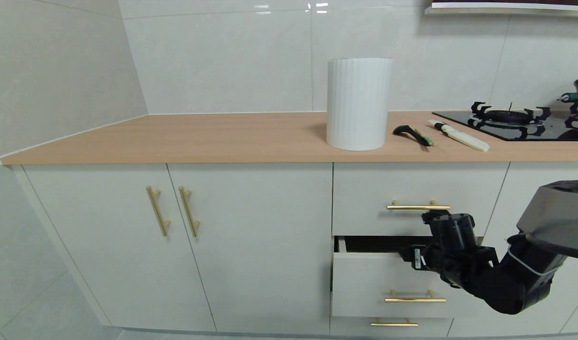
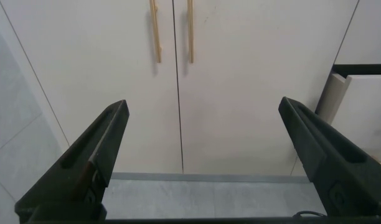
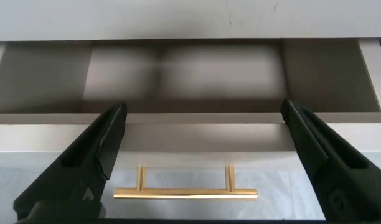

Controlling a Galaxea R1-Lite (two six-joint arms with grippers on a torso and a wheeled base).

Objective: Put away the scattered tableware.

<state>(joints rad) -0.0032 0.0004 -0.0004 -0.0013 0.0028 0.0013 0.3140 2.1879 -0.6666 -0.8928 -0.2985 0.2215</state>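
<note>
Hovering right gripper [image 3: 200, 158], jaws spread, at part-open drawer [image 1: 378, 283] lower right; left gripper [image 2: 203, 162] spread too, empty. Peeler [image 1: 413, 134] and knife [image 1: 459, 136] flat on counter [image 1: 199, 137] upper right: light, stiff, slick; probably best pinched across handles

Kitchen, home type. Wooden countertop [image 1: 199, 137] against tiled wall [image 1: 223, 56]; gas hob [image 1: 511, 123] set in; white cupboards [image 1: 251, 245] and drawers [image 1: 364, 189] with brass handles [image 1: 157, 210] below.

The left gripper [image 2: 203, 107] holds its jaws spread wide. Beyond the gap between them stand two white cabinet doors [image 2: 253, 93], with two gold bar handles [image 2: 156, 31] flanking the seam. Outside one jaw a drawer front [image 2: 365, 102] juts forward. Grey floor tile [image 2: 203, 196] lies under the doors.
</note>
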